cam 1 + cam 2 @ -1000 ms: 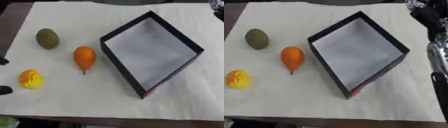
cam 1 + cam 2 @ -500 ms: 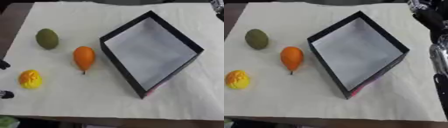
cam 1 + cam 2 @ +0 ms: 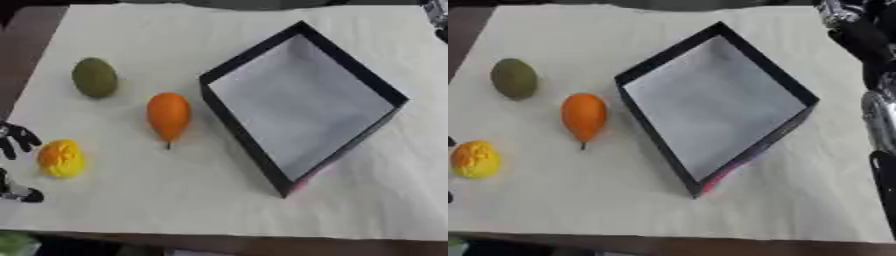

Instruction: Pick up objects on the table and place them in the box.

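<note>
A black open box point(image 3: 302, 102) with a pale floor lies askew right of the middle; nothing is inside it. Left of it lies an orange fruit point(image 3: 168, 116) with a short stem. A green oval fruit point(image 3: 94, 77) sits further back on the left. A yellow knobbly fruit point(image 3: 60, 158) lies near the left edge. My left hand point(image 3: 12, 141) shows at the left edge, open, its fingers spread just beside the yellow fruit, its thumb point(image 3: 19, 194) nearer the front. My right arm point(image 3: 877, 115) shows, along the right edge.
A cream cloth point(image 3: 175, 210) covers the table under everything. A dark table edge point(image 3: 219, 245) runs along the front. A bit of green point(image 3: 13, 245) shows at the lower left corner.
My left hand has come a little further in from the left edge and toward the front, closer to the yellow fruit. The fruits and the box have not moved.
</note>
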{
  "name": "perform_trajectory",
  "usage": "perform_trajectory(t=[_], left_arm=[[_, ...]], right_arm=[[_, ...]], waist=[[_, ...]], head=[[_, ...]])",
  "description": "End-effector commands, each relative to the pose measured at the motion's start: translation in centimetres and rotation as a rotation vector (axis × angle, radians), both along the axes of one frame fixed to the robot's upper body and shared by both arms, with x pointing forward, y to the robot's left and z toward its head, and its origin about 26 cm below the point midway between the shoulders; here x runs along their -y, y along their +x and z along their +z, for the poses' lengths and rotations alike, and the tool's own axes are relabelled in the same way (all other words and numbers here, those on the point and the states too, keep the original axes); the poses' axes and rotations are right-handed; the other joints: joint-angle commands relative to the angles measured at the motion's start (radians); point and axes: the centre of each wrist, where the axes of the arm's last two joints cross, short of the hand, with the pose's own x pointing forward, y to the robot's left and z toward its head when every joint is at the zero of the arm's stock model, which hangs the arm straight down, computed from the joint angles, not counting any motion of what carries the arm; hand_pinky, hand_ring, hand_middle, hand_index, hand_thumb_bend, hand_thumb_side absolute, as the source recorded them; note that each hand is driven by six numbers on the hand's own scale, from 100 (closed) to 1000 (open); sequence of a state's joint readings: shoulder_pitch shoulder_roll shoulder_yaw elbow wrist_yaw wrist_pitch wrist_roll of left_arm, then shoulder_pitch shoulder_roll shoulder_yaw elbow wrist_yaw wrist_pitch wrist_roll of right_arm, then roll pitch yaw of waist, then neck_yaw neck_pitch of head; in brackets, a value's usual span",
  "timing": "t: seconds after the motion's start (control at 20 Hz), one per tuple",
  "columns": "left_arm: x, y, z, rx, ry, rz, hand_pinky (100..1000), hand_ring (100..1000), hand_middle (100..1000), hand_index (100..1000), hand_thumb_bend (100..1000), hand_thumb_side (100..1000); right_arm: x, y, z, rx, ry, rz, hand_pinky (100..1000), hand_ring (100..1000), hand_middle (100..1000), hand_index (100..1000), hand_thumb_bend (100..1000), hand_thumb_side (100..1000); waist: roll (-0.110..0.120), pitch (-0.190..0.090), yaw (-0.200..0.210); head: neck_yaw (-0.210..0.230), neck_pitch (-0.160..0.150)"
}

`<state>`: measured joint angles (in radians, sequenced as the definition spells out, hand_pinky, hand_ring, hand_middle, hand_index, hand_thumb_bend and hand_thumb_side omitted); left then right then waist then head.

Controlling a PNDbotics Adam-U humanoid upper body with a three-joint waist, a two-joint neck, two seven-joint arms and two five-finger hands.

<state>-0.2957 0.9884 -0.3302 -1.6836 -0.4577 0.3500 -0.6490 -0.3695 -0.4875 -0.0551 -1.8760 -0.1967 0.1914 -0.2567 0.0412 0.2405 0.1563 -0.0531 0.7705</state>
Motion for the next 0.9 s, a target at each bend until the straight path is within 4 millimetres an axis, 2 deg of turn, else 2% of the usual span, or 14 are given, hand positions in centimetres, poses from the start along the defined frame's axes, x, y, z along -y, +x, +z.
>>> perform_trajectory(t=[0.05,0.1,0.25,0.4,0.55,0.8,0.9], left_arm=[[0.0,0.3,0.5,0.047,0.062,-0.013,653,667,706,834,697,210],[0.3,0.4,0.5,0.064,0.083,-0.024,661,681,716,841,715,199],[0.7,0.7,0.0,0.104,0.119,-0.042,647,665,698,819,660,208],[0.9,0.9,-0.4,0.118,0.099,-0.037,643,657,688,811,672,293],[1.3,0.9,0.0,0.173,0.104,-0.024,631,638,668,790,687,312],[2.1,1.1,-0.2,0.278,0.108,0.018,576,558,583,723,704,288],[2.5,1.3,-0.6,0.298,0.107,0.02,537,517,543,687,683,254]], right_arm=[[0.1,0.0,0.7,0.02,-0.016,0.0,811,757,734,881,386,308],[0.0,0.0,0.6,0.02,-0.016,0.002,811,757,734,881,386,308],[0.0,0.0,0.6,0.02,-0.016,0.004,811,757,735,881,385,308],[0.0,0.0,0.6,0.019,-0.018,0.005,812,757,735,881,383,309],[-0.1,0.0,0.6,0.015,-0.018,0.008,812,758,735,881,387,304],[-0.2,0.1,0.4,0.008,-0.018,0.013,812,757,734,881,380,311],[-0.2,0.1,0.4,0.007,-0.017,0.014,812,757,734,881,380,311]], waist=[[0.013,-0.024,0.001],[0.013,-0.025,0.0],[0.01,-0.025,0.0],[0.009,-0.025,0.002],[0.009,-0.023,0.004],[0.009,-0.023,0.004],[0.009,-0.023,0.003]], head=[[0.009,-0.001],[0.011,-0.001],[0.013,-0.001],[0.012,-0.001],[0.011,-0.001],[0.007,-0.001],[0.008,-0.001]])
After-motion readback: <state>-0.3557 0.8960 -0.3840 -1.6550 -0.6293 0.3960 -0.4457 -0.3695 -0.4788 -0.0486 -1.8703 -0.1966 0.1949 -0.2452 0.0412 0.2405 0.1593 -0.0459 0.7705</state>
